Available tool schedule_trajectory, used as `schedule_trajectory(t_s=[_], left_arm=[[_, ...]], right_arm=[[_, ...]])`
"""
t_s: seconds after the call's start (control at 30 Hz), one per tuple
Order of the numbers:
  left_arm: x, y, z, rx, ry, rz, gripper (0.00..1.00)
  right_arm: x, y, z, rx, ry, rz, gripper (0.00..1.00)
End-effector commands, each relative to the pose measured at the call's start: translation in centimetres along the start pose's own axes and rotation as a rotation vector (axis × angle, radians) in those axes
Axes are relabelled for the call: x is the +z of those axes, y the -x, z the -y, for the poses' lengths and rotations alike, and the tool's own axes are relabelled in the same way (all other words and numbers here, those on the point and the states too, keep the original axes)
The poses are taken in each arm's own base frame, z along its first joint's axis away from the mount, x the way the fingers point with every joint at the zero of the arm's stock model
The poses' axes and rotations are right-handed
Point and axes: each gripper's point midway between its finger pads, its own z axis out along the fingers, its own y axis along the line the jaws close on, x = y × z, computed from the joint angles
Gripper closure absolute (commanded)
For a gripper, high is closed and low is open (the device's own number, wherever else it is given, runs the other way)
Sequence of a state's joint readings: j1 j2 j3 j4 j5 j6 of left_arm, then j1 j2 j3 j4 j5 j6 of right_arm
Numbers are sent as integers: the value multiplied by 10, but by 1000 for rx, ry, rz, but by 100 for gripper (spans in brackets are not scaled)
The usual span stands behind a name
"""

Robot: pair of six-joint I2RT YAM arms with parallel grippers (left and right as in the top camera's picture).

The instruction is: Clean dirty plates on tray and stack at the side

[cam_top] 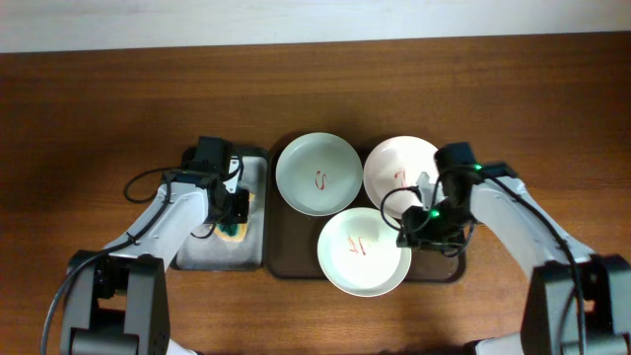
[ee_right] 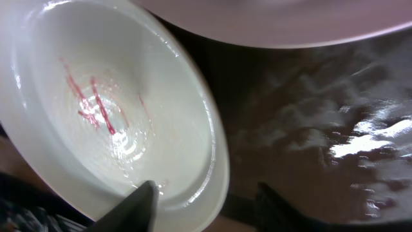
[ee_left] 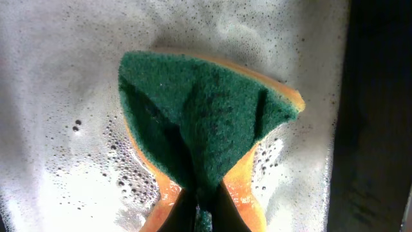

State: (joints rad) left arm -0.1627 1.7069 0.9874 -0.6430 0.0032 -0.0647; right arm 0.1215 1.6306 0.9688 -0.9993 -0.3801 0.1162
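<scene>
Three dirty plates with red scribbles lie on the dark brown tray point(cam_top: 296, 266): pale green point(cam_top: 318, 174), pinkish white point(cam_top: 399, 170) and white point(cam_top: 363, 251). My right gripper point(cam_top: 416, 233) is at the white plate's right rim. In the right wrist view it point(ee_right: 206, 209) is open, one finger inside the white plate point(ee_right: 96, 109), the other outside over the tray point(ee_right: 309, 129). The pinkish plate point(ee_right: 277, 26) shows at the top. My left gripper point(cam_top: 233, 215) is shut on a green-and-orange sponge point(ee_left: 206, 122) over the foam.
A narrow grey tray point(cam_top: 212, 251) with soapy foam point(ee_left: 51, 96) stands left of the brown tray; its dark rim point(ee_left: 376, 116) shows at the right of the left wrist view. Brown wooden table point(cam_top: 99, 99) lies all around.
</scene>
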Motion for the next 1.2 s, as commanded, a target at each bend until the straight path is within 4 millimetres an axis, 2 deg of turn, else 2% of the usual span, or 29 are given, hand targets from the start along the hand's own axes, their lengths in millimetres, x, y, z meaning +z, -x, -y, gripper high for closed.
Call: schedule_trajectory(t_s=[0.0, 0.1, 0.13, 0.23, 0.4, 0.67, 0.8, 0.93, 1.0, 1.1, 1.17], left_arm=[[4, 0, 3, -3, -19, -2, 100], [1, 5, 4, -3, -20, 10, 100], [1, 6, 4, -3, -20, 11, 100], [1, 6, 4, -3, -20, 11, 100], [1, 6, 4, -3, -20, 11, 100], [-1, 8, 4, -3, -20, 20, 100], [-40, 39, 6, -1, -29, 157, 100], [-74, 55, -2, -7, 14, 280, 100], [-82, 63, -7, -12, 43, 326, 100], [-98, 93, -21, -38, 128, 467, 100], [-105, 106, -23, -46, 136, 524, 100]], right_arm=[[18, 3, -4, -21, -8, -40, 64], [23, 10, 3, 5, -43, -24, 73], [23, 14, 10, 22, -86, -8, 83], [23, 19, 10, 15, -84, 11, 96], [23, 35, 7, 70, -70, 78, 96], [23, 35, 7, 83, -69, 82, 96], [23, 35, 7, 83, -69, 82, 96], [23, 35, 7, 83, -69, 82, 96], [23, 35, 7, 83, -69, 82, 96], [23, 35, 7, 83, -69, 82, 96], [23, 35, 7, 83, -69, 82, 96]])
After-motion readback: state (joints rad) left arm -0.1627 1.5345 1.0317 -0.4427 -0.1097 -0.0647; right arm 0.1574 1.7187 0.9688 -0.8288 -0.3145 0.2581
